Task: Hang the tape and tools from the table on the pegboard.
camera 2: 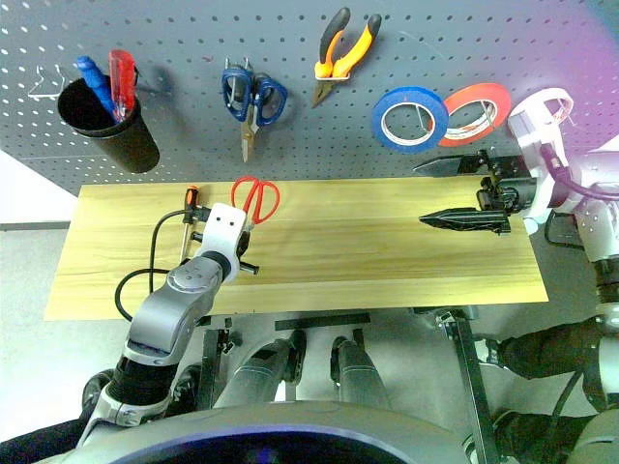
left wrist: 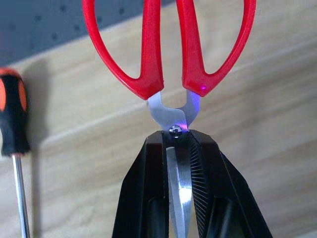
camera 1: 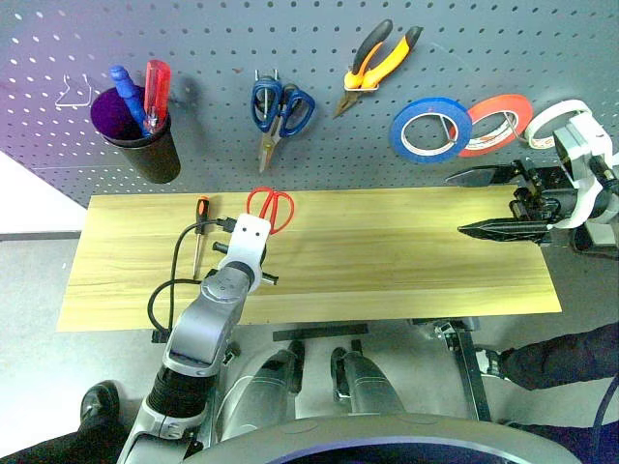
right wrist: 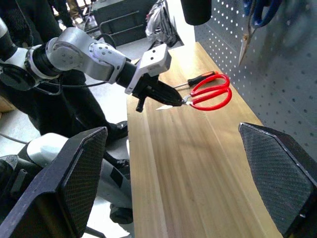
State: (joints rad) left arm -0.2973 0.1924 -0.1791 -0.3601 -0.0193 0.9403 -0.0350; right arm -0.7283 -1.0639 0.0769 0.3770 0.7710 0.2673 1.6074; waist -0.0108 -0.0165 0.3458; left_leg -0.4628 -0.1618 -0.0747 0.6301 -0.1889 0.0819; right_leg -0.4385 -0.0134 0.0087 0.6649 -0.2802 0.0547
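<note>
Two tools: left tool (left wrist: 179,148) pinching red-handled scissors (left wrist: 168,54) by the blades, right tool (camera 1: 484,203) spread.

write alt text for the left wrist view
The left gripper is shut on the blades of the red-handled scissors, handles pointing away, above the wooden table. A small screwdriver with an orange-and-black handle lies on the table beside them.

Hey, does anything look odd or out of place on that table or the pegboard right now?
Nothing damaged or spilled. The small screwdriver lies on the table, unhung; the left gripper holds the red scissors by the blades.
</note>
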